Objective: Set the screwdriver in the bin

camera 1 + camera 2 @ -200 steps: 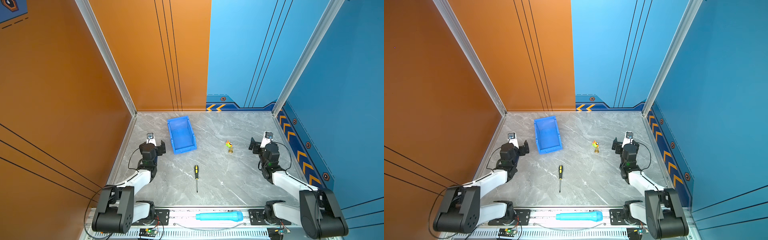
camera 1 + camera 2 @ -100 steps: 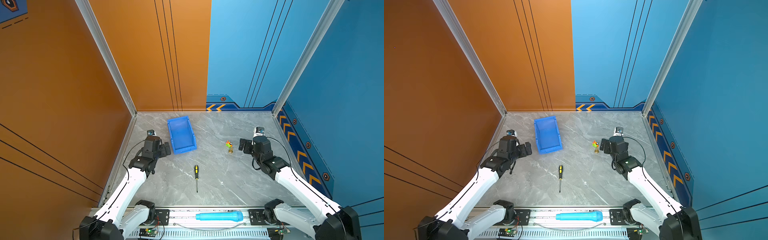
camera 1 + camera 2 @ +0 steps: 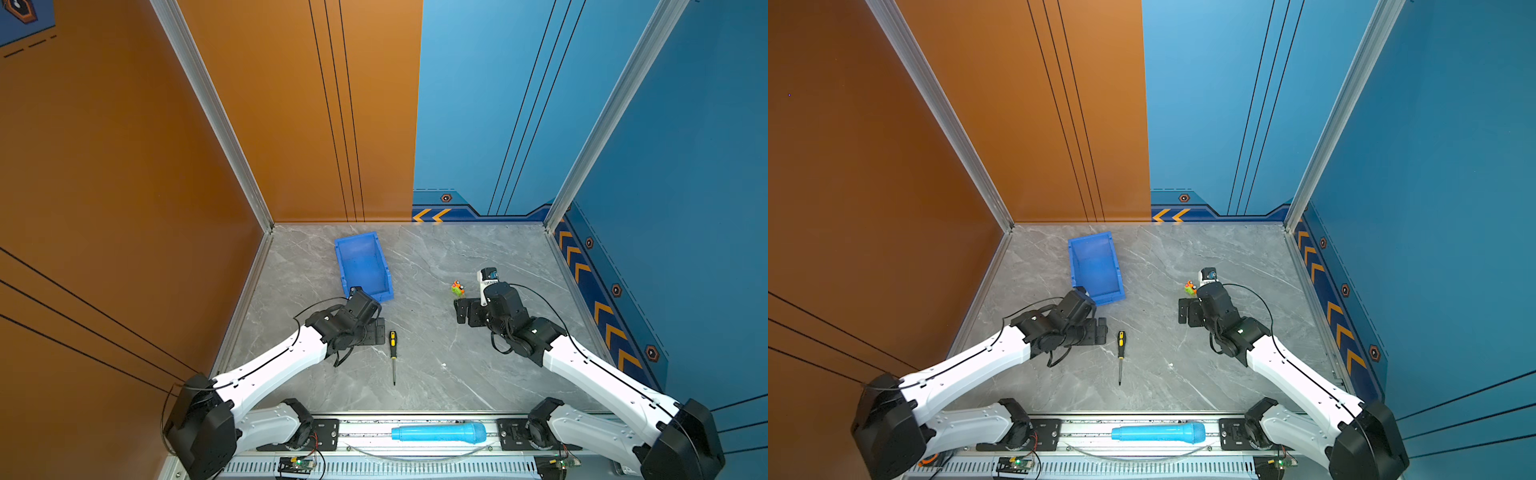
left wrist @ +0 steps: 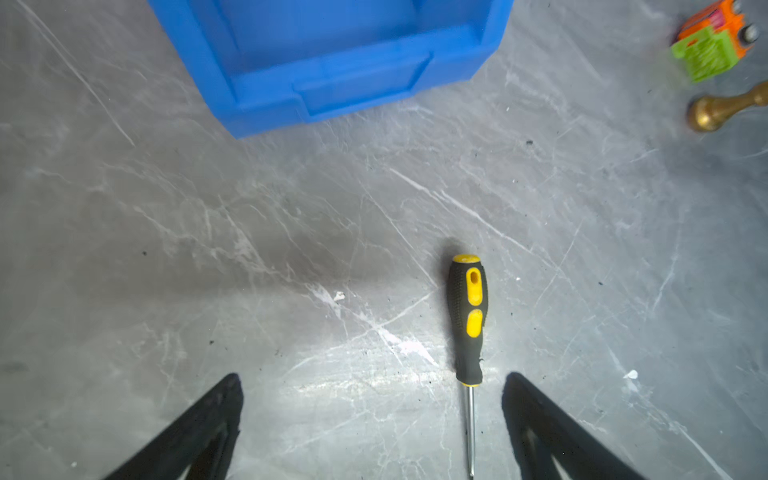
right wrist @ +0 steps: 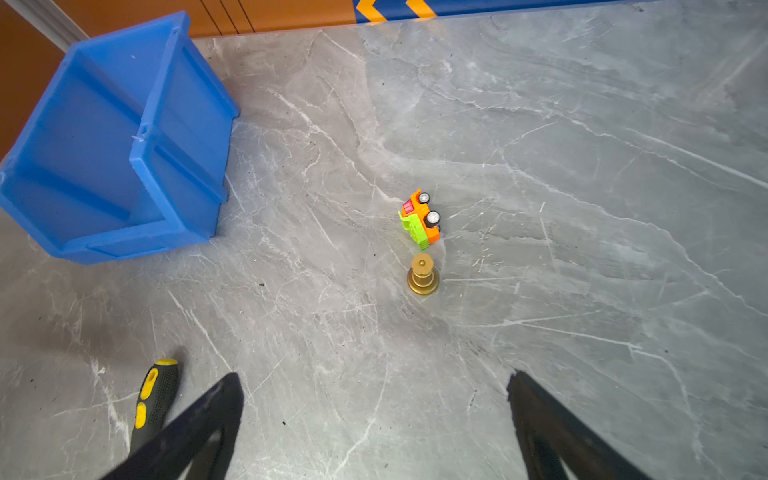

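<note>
The left gripper hangs wide open and empty, low over the table. The screwdriver lies flat just beside it at its 3 o'clock, with its handle pointing to 12 o'clock, where the bin stands apart. The step in hand looks like the approach. Next, the jaws need to straddle the handle and come down. The right gripper is also open and empty, near a toy truck. Since half a second ago both arms have reached inward, while the screwdriver and bin have not moved.
</note>
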`<state>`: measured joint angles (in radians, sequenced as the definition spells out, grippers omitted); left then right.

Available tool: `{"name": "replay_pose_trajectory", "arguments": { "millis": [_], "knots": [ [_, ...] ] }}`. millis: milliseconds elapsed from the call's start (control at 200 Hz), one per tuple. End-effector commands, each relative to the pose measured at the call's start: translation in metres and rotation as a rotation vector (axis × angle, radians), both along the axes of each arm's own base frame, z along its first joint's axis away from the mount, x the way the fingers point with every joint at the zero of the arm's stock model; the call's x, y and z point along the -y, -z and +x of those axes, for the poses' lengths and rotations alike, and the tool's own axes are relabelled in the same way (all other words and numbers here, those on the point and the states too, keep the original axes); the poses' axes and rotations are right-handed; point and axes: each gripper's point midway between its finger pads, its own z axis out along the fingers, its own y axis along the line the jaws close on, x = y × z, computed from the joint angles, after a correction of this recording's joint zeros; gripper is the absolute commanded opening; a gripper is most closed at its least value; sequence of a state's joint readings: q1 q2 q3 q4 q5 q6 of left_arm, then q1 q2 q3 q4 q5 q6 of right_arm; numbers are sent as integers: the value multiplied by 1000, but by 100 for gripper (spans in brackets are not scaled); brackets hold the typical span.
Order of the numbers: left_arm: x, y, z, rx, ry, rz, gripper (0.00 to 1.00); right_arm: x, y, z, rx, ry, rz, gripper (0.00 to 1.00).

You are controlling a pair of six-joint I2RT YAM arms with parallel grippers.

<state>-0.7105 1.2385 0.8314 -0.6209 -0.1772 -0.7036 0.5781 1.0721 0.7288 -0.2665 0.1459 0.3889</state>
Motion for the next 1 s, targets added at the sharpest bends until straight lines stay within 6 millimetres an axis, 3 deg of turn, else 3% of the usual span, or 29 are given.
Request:
{"name": "replay_pose_trajectory", "arguments": {
  "millis": [0, 150, 385, 556, 746, 996],
  "knots": [
    [18, 9, 2, -52, -48, -23, 98, -24, 2, -7, -10, -135, 41, 100],
    [42, 16, 8, -47, -37, 14, 98, -35, 7, -18, -15, -203, 51, 100],
    [80, 29, 18, -69, -17, 45, 81, -26, 16, -33, -18, -216, 57, 100],
    [86, 44, 23, -95, -32, 72, 73, -26, 15, -45, 10, -283, 78, 100],
    [81, 58, 23, -124, -58, 95, 65, -45, 3, -70, 85, -447, 175, 100],
    [79, 76, 20, -164, -79, 120, 55, -65, 1, -97, 141, -607, 216, 100]
  ]
}}
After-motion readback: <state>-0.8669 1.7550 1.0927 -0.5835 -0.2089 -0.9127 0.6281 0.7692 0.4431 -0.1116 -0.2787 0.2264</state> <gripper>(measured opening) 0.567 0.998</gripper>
